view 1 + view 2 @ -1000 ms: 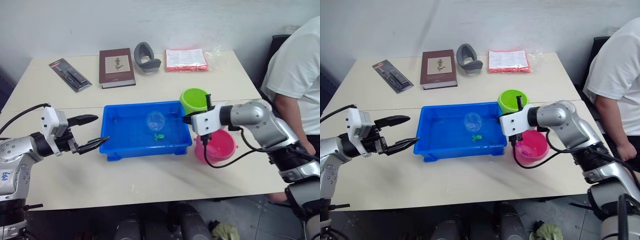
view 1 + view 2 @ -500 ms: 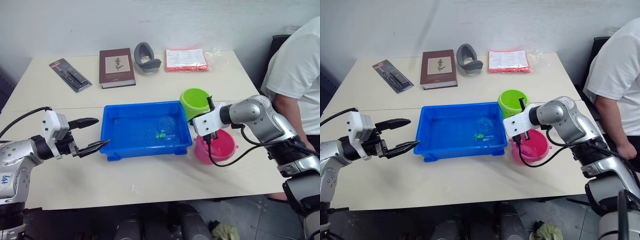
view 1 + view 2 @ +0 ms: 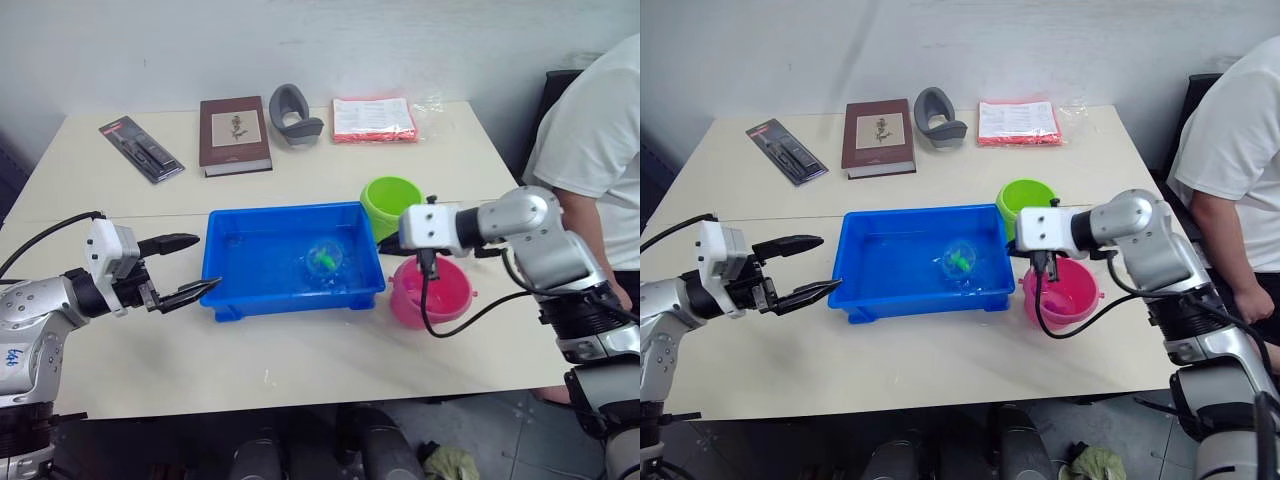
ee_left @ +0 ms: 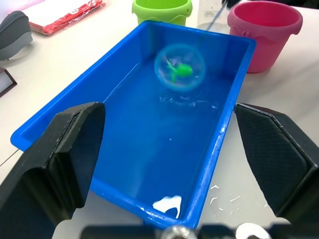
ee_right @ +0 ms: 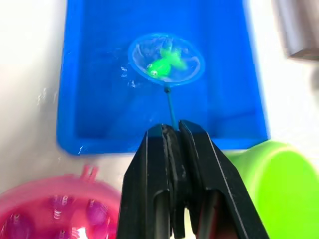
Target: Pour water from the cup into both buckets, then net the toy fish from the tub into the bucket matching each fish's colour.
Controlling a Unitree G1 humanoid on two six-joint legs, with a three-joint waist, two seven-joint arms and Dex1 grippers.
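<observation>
The blue tub (image 3: 250, 265) holds water in the middle of the table. Above its right half hangs the net (image 3: 325, 258), tilted, with a green toy fish (image 5: 162, 64) lying in its mesh. My right gripper (image 5: 172, 130) is shut on the net's thin blue handle, just right of the tub. The lime green bucket (image 3: 390, 200) stands behind that gripper and the pink bucket (image 3: 432, 290) in front of it, with pink fish (image 5: 60, 209) inside. My left gripper (image 3: 185, 268) is open and empty, just left of the tub. The clear cup is between the two buckets.
At the table's back lie a brown book (image 3: 233, 135), a black package (image 3: 140, 149), a grey curved object (image 3: 292, 115) and a red-edged packet (image 3: 372, 119). A person in a white shirt (image 3: 590, 150) stands at the right edge.
The net has come up out of the water with the green fish in it. My right wrist has turned and shifted slightly. The left arm has stayed put.
</observation>
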